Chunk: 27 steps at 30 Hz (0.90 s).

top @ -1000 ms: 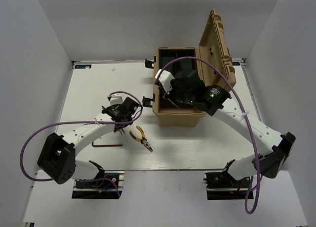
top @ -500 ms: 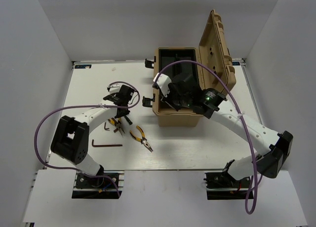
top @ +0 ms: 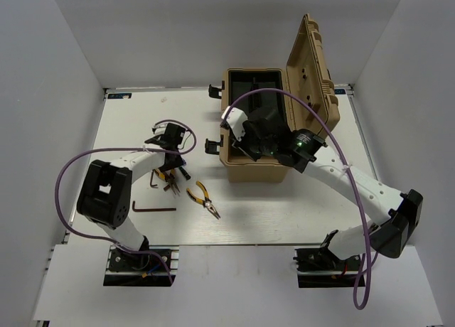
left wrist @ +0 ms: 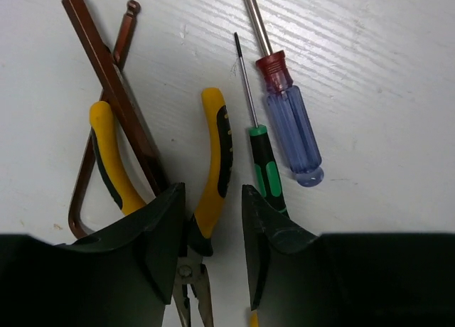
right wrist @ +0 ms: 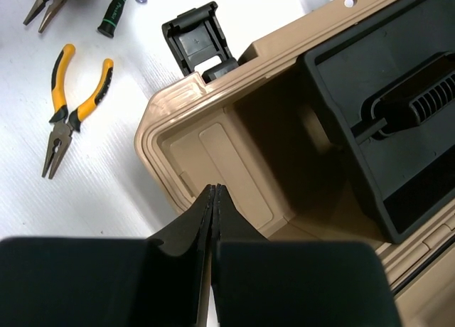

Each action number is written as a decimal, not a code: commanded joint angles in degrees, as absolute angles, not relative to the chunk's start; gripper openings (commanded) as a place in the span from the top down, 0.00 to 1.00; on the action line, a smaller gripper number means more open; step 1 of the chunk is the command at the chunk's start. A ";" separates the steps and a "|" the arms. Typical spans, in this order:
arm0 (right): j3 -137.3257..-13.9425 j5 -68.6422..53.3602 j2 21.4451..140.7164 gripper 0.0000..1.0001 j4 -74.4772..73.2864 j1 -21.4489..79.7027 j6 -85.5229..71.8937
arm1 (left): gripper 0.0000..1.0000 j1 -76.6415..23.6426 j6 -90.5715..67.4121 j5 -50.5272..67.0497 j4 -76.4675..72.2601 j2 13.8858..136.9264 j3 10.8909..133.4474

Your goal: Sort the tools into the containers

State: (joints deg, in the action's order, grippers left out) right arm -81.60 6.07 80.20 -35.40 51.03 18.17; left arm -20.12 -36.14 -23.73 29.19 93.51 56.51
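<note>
Yellow-and-black pliers lie on the white table. My left gripper is open and straddles their right handle near the pivot, with a gap still showing beside it. Next to them lie a blue-handled screwdriver, a small green-handled screwdriver and brown L-shaped hex keys. A second pair of pliers and another hex key lie nearer the arms. My right gripper is shut and empty, hanging over the front left corner of the open tan toolbox.
The toolbox lid stands upright at the right. A black inner tray with a handle fills part of the box. A black latch hangs open on its left side. White walls enclose the table.
My left arm has moved down and slightly further back, bringing its gripper over the cluster of tools; its jaws have narrowed around the pliers' handle. The right gripper stays shut over the toolbox.
</note>
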 commanded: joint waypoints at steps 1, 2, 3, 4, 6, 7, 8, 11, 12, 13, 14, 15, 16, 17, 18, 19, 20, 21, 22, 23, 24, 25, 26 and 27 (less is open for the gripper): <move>-81.47 6.42 77.87 1.00 -32.61 50.89 17.40 | 0.52 -19.51 -34.37 -21.10 26.37 93.87 55.20; -81.30 6.50 77.96 1.00 -32.61 50.89 17.40 | 0.52 -19.51 -34.37 -21.09 26.37 94.48 55.20; -81.30 6.42 77.96 1.00 -32.61 51.06 17.40 | 0.52 -19.51 -34.37 -21.09 26.37 95.18 55.20; -81.47 6.33 77.87 1.00 -32.69 51.06 17.23 | 0.52 -19.51 -34.37 -21.09 26.37 95.19 55.20; -81.39 6.24 77.78 1.00 -32.61 51.06 17.23 | 0.52 -19.51 -34.37 -21.09 26.37 95.71 55.20; -81.39 6.24 77.61 1.00 -32.61 50.89 17.14 | 0.52 -19.51 -34.37 -21.09 26.37 96.32 55.20; -81.39 6.15 77.69 1.00 -32.43 50.98 17.05 | 0.53 -19.51 -34.37 -21.62 26.37 96.33 55.20; -81.30 6.15 77.26 0.98 -32.61 50.98 16.88 | 0.58 -18.99 -34.37 -21.62 26.37 96.94 54.67; -81.30 6.15 77.17 0.98 -32.61 50.89 16.88 | 0.61 -18.98 -34.37 -21.62 26.37 97.55 54.67; -81.39 6.24 76.99 0.98 -32.52 50.98 16.88 | 0.63 -18.98 -34.37 -21.62 26.37 97.56 54.15; -81.21 6.24 76.82 0.98 -32.52 50.80 16.79 | 0.69 -18.98 -34.37 -21.62 26.37 97.56 54.14; -81.30 6.24 76.82 0.98 -32.52 50.89 16.79 | 0.72 -18.98 -34.37 -21.62 26.37 97.56 54.14; -81.21 6.15 76.56 0.98 -32.43 50.89 16.79 | 0.75 -18.98 -34.37 -21.62 26.37 97.56 54.14; -81.12 6.24 76.55 0.98 -32.43 50.80 16.79 | 0.77 -18.98 -34.37 -21.62 26.37 96.95 54.14; -81.04 6.41 76.47 0.97 -32.43 50.80 16.87 | 0.80 -18.98 -34.37 -22.14 26.37 96.94 54.14; -81.04 6.33 76.12 0.95 -32.52 50.71 16.79 | 0.80 -18.98 -34.37 -23.11 27.06 96.33 54.14; -81.04 6.42 76.20 0.93 -32.61 50.71 16.61 | 0.81 -18.98 -34.37 -23.72 27.07 95.46 55.01; -80.86 6.15 76.03 0.90 -32.61 50.80 16.44 | 0.83 -18.98 -34.37 -25.04 28.72 94.93 55.54; -80.86 6.15 75.76 0.78 -32.61 50.71 16.52 | 0.85 -18.98 -33.76 -25.57 28.74 94.14 56.33; -80.77 5.63 75.33 0.72 -32.69 50.71 16.52 | 0.86 -18.98 -33.75 -25.58 29.26 92.39 56.86; -80.68 5.36 75.24 0.68 -32.96 50.89 16.35 | 0.86 -18.98 -33.05 -26.27 29.96 91.59 57.91; -80.34 5.01 75.15 0.62 -32.96 50.80 16.43 | 0.87 -18.98 -32.52 -26.28 30.67 90.89 58.70; -80.42 4.75 74.89 0.62 -33.13 50.89 16.35 | 0.89 -18.98 -32.52 -26.28 31.46 90.18 60.63; -80.33 4.40 74.80 0.60 -33.40 50.54 16.43 | 0.89 -18.98 -32.52 -26.28 32.94 88.70 61.60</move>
